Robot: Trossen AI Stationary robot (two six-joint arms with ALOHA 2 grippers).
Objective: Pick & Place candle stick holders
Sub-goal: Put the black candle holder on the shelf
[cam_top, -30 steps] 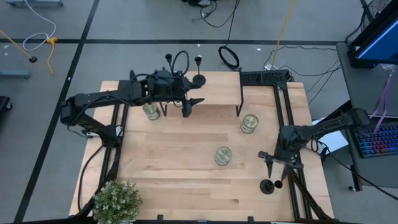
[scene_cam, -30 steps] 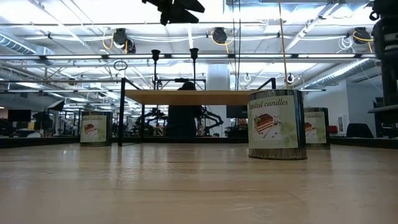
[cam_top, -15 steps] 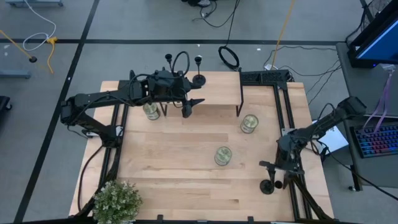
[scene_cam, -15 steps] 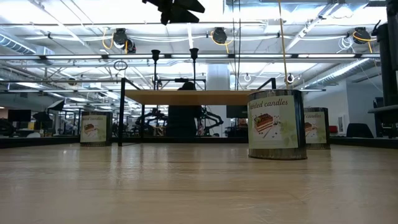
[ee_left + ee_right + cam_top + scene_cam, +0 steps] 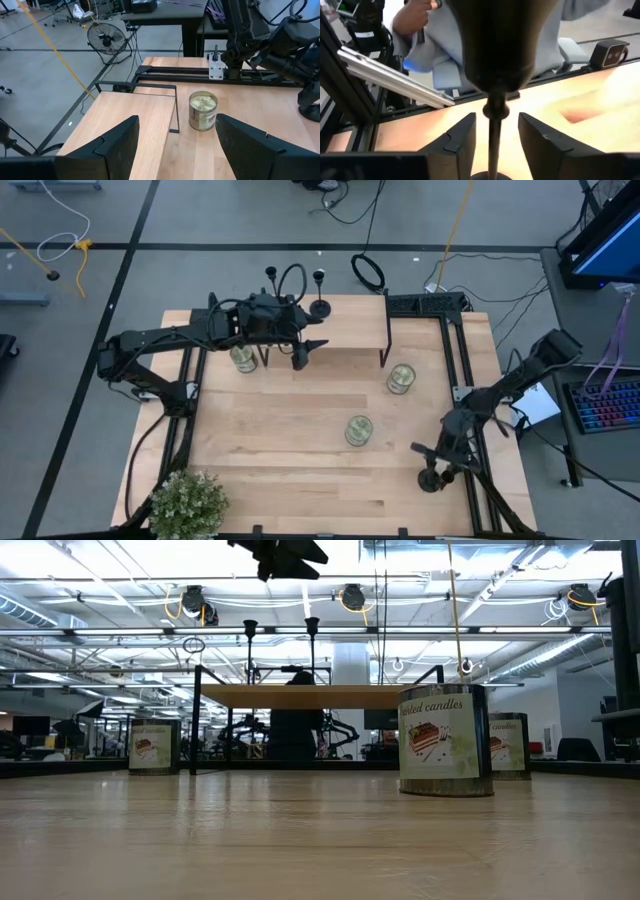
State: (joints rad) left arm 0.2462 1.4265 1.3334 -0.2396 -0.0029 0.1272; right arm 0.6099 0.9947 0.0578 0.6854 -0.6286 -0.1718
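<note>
One black candle stick holder (image 5: 431, 479) stands on its disc base at the table's near right corner. My right gripper (image 5: 437, 460) is open over it. In the right wrist view (image 5: 496, 122) a finger stands on each side of the thin stem (image 5: 494, 145), apart from it, below the holder's wide top (image 5: 495, 45). Two more holders (image 5: 320, 306) (image 5: 270, 277) stand at the far edge of the raised wooden shelf (image 5: 350, 330). They also show in the low view (image 5: 312, 628) (image 5: 250, 630). My left gripper (image 5: 305, 348) hangs open and empty above the shelf's left part.
Three candle tins stand on the table: one by the shelf's left leg (image 5: 243, 358), one right of the shelf (image 5: 401, 378), one mid-table (image 5: 358, 430). A potted plant (image 5: 187, 502) stands at the near left corner. A person (image 5: 415, 20) sits beyond the table's near edge.
My right gripper has gone toward the table's near edge and down onto the holder at the near right corner, so that its fingers now stand around the stem. The holder has stayed where it was.
</note>
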